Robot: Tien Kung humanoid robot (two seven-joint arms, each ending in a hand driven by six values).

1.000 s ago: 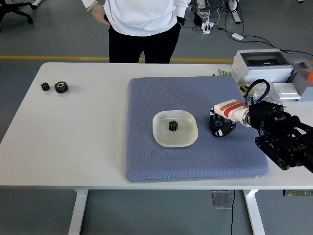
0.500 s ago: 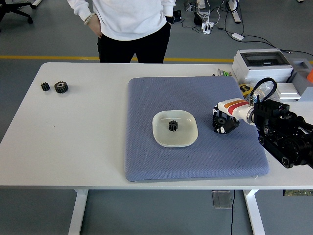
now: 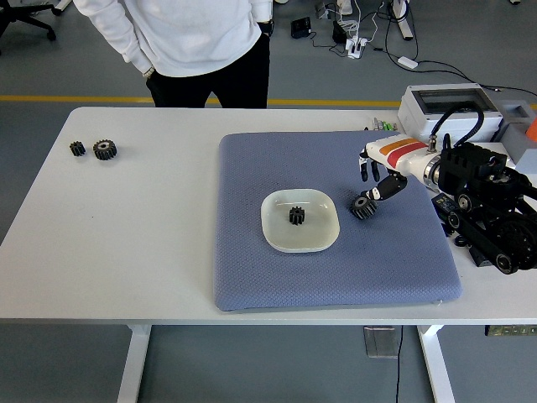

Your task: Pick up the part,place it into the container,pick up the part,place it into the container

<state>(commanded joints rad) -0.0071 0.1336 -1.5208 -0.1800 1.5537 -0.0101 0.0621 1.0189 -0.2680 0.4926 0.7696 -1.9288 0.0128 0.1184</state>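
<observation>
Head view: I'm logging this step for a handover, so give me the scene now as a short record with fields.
container: white dish on the blue mat, near its middle
in container: one small black gear
right hand: right hand raised over the mat, right of the dish
held part: none; second black gear loose by the thumb tip, just off the dish's right rim
left hand: not in view
spare parts: two gears at the table's far left
person: standing at the far edge, hands off the table
</observation>
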